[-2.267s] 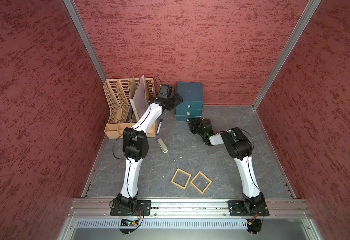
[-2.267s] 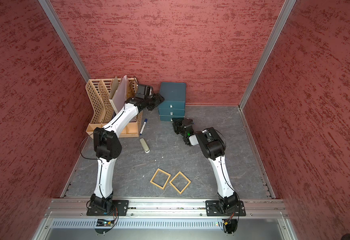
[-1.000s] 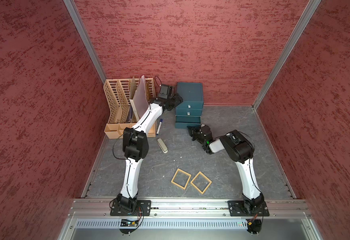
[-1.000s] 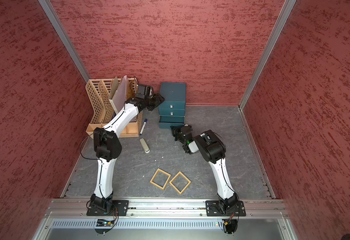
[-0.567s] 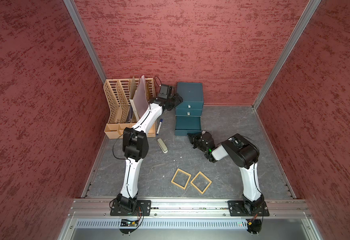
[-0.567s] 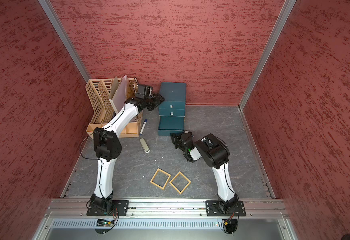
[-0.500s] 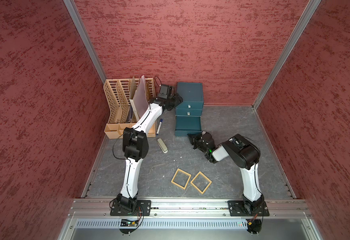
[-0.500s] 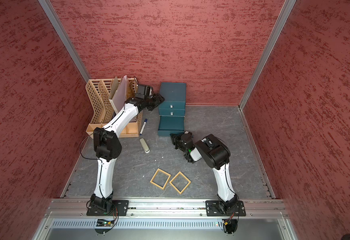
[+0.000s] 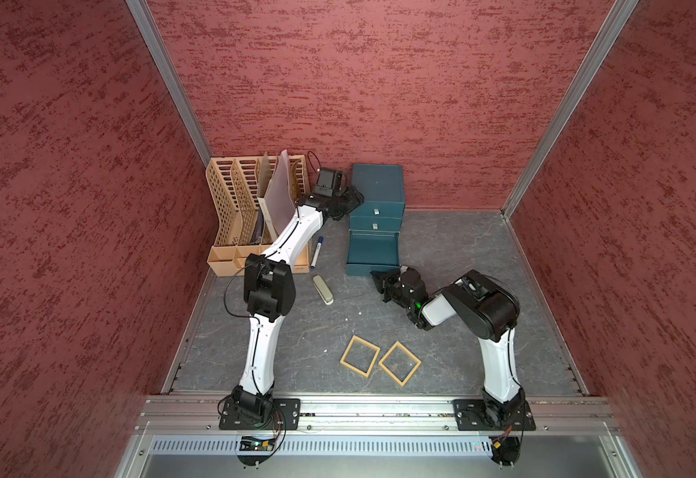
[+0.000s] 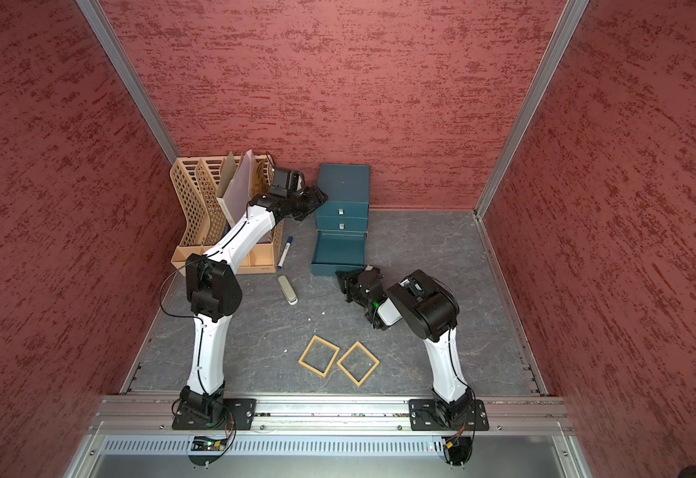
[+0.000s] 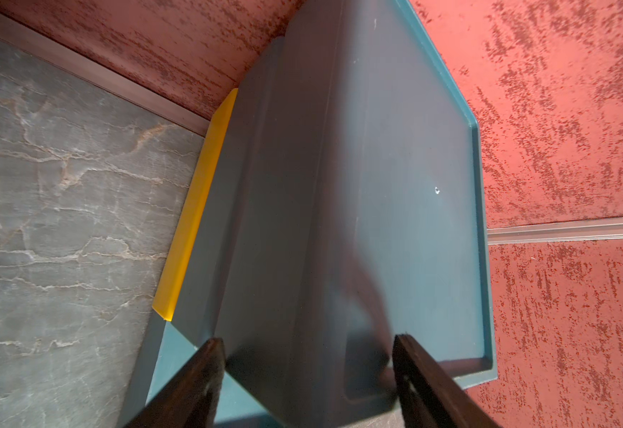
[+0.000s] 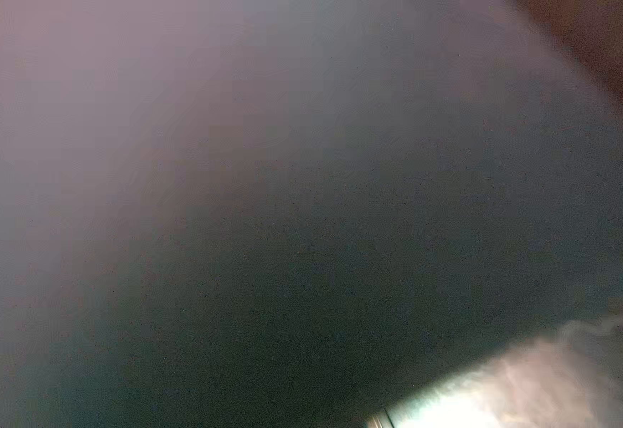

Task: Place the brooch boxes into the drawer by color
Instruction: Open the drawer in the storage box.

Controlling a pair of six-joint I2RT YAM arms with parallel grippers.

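Since the earlier frame the bottom drawer [image 9: 373, 251] of the teal drawer chest [image 9: 377, 186] has slid out toward the front. The right pincer [image 9: 379, 278] has backed away with it, while the left pincer [image 9: 352, 201] stays at the chest's upper left corner. The step in hand looks like opening a compartment for the last colour, and the drawer now stands open and looks bare inside. The right pincer's jaws are pressed together and its tip sits against the drawer front. The pull is hidden, so I cannot tell whether it is pinched. In the left wrist view the left pincer [image 11: 308, 344] is spread astride the chest's corner, steadying it, though I cannot tell whether it bears on it. Two tan brooch boxes [image 9: 360, 356] [image 9: 399, 363] lie flat on the floor [image 9: 462, 248], touching or nearly so, toward the front and well apart from both pincers. No other boxes show. Next, the right pincer probably needs to let go, rise, spread, and come down over one thin rim.
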